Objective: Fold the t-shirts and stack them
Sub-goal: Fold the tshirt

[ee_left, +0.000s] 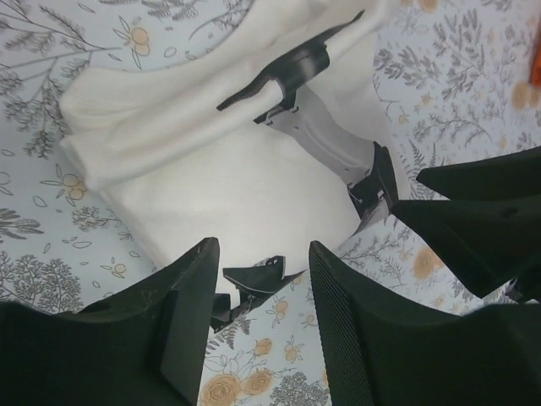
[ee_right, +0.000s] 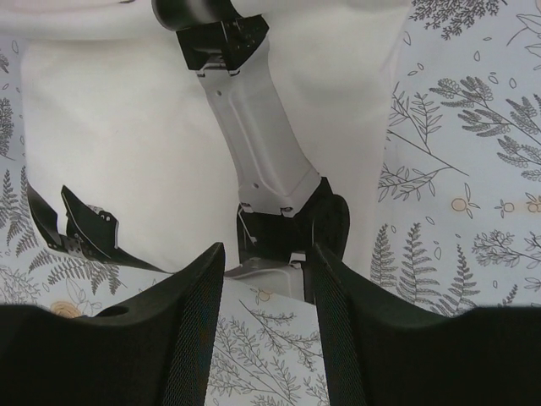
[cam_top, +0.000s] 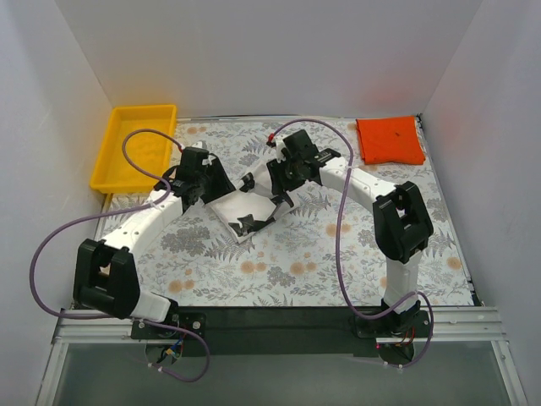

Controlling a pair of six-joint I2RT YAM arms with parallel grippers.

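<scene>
- Hovering my left claw (ee_left: 264,254), apart and empty, over the folded white shirt (ee_left: 194,178).
- Hanging my right claw (ee_right: 266,262) over it too, apart, empty.
- Orange shirt (cam_top: 389,139) is lying in the far right corner.

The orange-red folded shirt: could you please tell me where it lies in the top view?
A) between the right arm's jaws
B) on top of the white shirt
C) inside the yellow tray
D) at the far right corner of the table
D: the orange-red shirt lies flat in the far right corner, well apart from the yellow tray at the far left and the white shirt in the middle.
</scene>
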